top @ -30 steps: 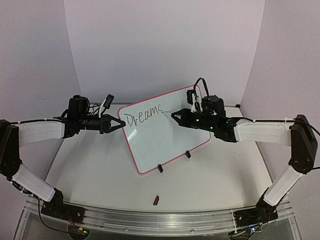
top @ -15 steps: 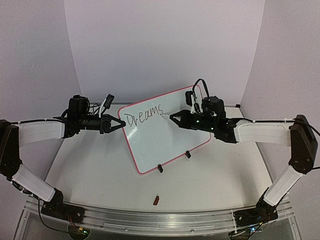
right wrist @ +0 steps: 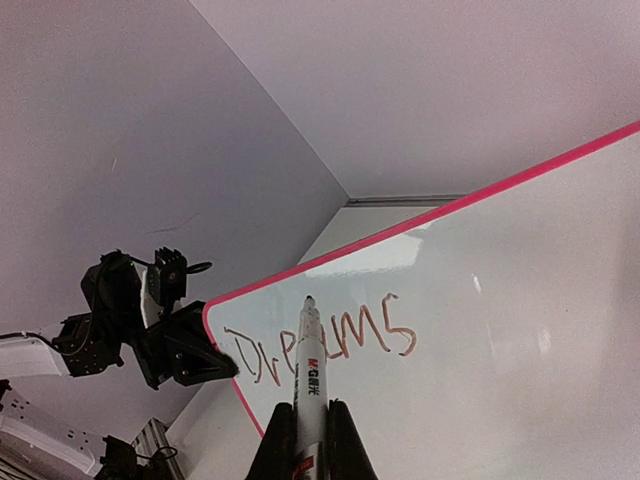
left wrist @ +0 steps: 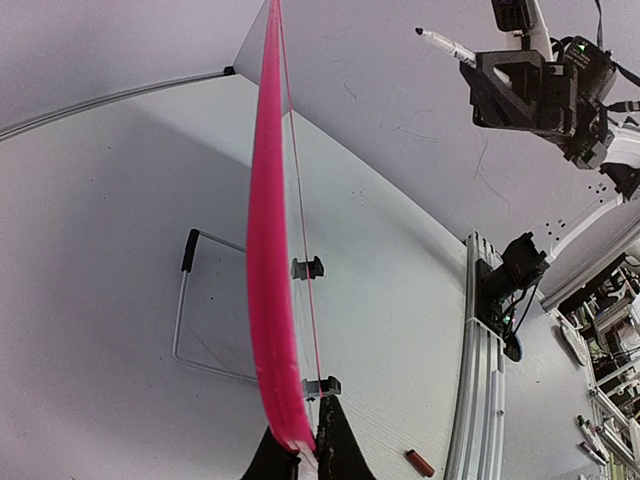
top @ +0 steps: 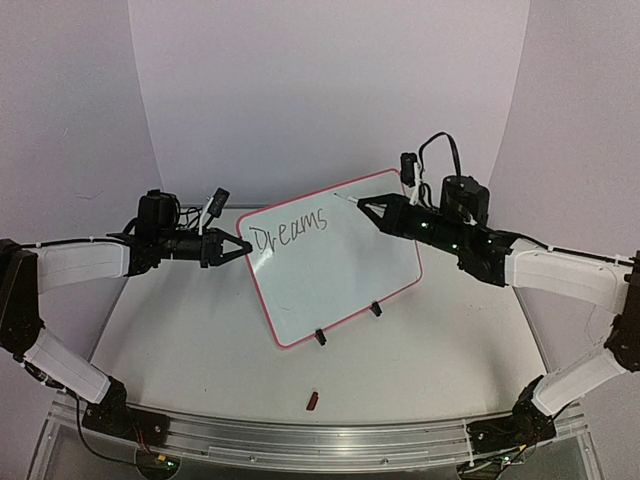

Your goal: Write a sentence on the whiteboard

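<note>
Whiteboard (top: 335, 265): stands tilted mid-scene on the desk (top: 190, 340), "Dreams" at its upper left.
Left claw (top: 243, 247): closed on the left frame edge, steadying it.
Right claw (top: 368, 207): closed on marker (top: 352, 201), tip off the surface.
Next word: start right of "Dreams", press lightly, keep the board braced.
Containers: none seen.

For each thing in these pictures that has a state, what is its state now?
whiteboard: standing on its clip feet, "Dreams" written on it.
left gripper: shut on the whiteboard's left edge.
right gripper: shut on the marker.
marker: uncapped, tip in the air, not touching the whiteboard.
small red piece: perhaps the cap, lying flat in front of the whiteboard, apart from it.
</note>
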Controlling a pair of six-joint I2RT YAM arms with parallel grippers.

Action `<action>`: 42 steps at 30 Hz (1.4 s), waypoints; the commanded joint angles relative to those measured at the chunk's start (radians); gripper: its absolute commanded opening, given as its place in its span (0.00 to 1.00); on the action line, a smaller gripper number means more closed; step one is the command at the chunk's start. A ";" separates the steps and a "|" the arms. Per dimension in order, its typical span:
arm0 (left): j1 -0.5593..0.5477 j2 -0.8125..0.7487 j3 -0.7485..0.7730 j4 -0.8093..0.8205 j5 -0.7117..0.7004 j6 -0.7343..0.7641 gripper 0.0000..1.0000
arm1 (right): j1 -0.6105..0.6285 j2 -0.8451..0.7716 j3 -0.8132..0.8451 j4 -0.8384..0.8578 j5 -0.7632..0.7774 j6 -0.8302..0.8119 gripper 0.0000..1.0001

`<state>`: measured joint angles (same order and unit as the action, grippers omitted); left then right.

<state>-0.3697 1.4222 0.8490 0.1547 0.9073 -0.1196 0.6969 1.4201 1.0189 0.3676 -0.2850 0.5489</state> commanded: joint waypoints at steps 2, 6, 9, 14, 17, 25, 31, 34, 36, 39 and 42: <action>-0.024 0.003 0.006 -0.066 -0.030 0.113 0.00 | -0.033 -0.029 -0.017 -0.020 0.005 -0.028 0.00; -0.023 0.006 0.006 -0.066 -0.029 0.113 0.00 | -0.057 -0.031 -0.014 -0.047 -0.020 -0.042 0.00; -0.023 0.006 0.006 -0.068 -0.030 0.115 0.00 | -0.082 -0.028 -0.008 -0.064 -0.050 -0.057 0.00; -0.023 0.007 0.008 -0.071 -0.035 0.117 0.00 | -0.122 0.003 0.019 -0.079 -0.126 -0.087 0.00; -0.023 0.008 0.008 -0.072 -0.036 0.117 0.00 | -0.130 0.031 0.041 -0.081 -0.158 -0.098 0.00; -0.023 0.009 0.010 -0.074 -0.039 0.118 0.00 | -0.130 0.102 0.086 -0.081 -0.155 -0.102 0.00; -0.023 0.012 0.010 -0.076 -0.037 0.118 0.00 | -0.131 0.141 0.114 -0.079 -0.129 -0.096 0.00; -0.023 0.014 0.011 -0.075 -0.038 0.118 0.00 | -0.130 0.166 0.130 -0.079 -0.115 -0.095 0.00; -0.023 0.014 0.012 -0.077 -0.037 0.118 0.00 | -0.130 0.180 0.141 -0.079 -0.107 -0.094 0.00; -0.023 0.012 0.011 -0.079 -0.039 0.118 0.00 | -0.130 0.200 0.153 -0.079 -0.100 -0.094 0.00; -0.023 0.013 0.012 -0.079 -0.039 0.118 0.00 | -0.131 0.213 0.159 -0.079 -0.090 -0.094 0.00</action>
<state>-0.3717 1.4223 0.8505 0.1528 0.9043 -0.1184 0.5659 1.6082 1.1347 0.2686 -0.4021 0.4610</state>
